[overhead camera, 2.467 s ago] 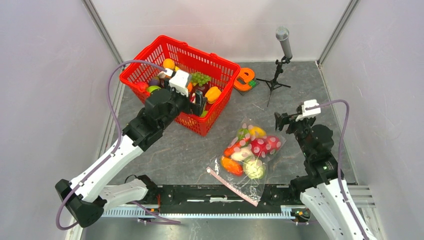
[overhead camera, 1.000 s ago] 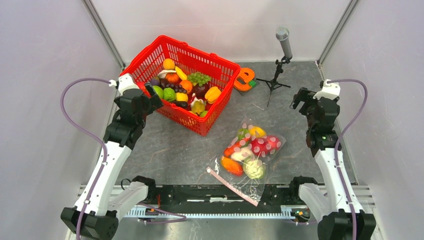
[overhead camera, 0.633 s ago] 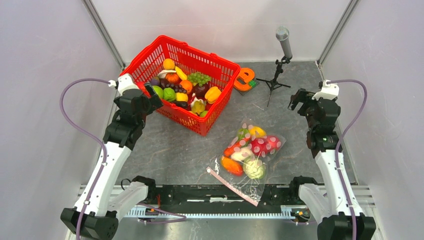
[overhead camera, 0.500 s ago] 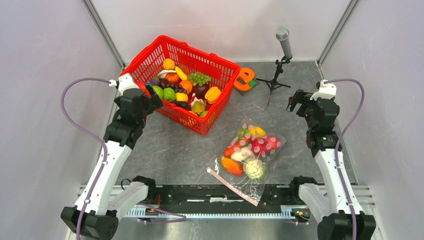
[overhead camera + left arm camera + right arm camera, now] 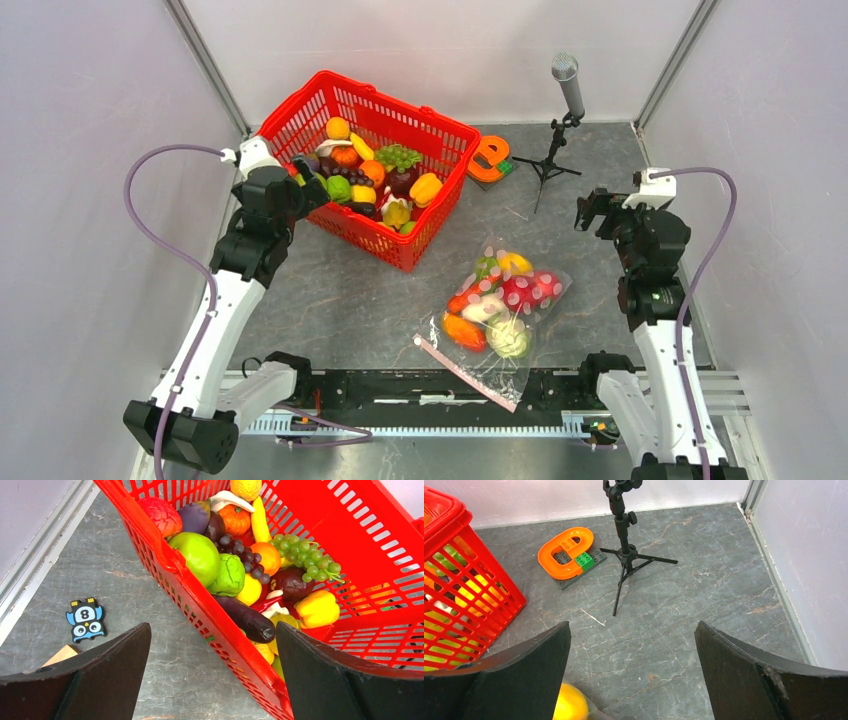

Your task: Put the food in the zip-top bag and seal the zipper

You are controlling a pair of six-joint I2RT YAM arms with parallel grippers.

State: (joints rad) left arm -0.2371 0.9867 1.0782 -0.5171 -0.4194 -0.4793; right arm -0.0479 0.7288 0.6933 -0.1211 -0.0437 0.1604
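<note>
The left arm, which a couple of seconds ago was above the toys in the red basket, has moved off to the left. Its left end effector now hangs over the basket's left rim, spread wide with nothing in it. The right arm has shifted only a little, and the right end effector sits off to the bag's right, wide apart and empty too, looking towards the microphone stand.

The zip-top bag has not budged. It lies flat on the worktop in front of the basket, with several pieces of food inside it. Its pink zipper runs along the edge nearest the arm bases. From here I cannot tell whether that strip is pressed shut.

The left arm came away without a piece, so nothing new is on its way to the bag. To me this looks like a pause between loads. Plenty of fruit is left in the basket, and the sealing probably comes later.
</note>
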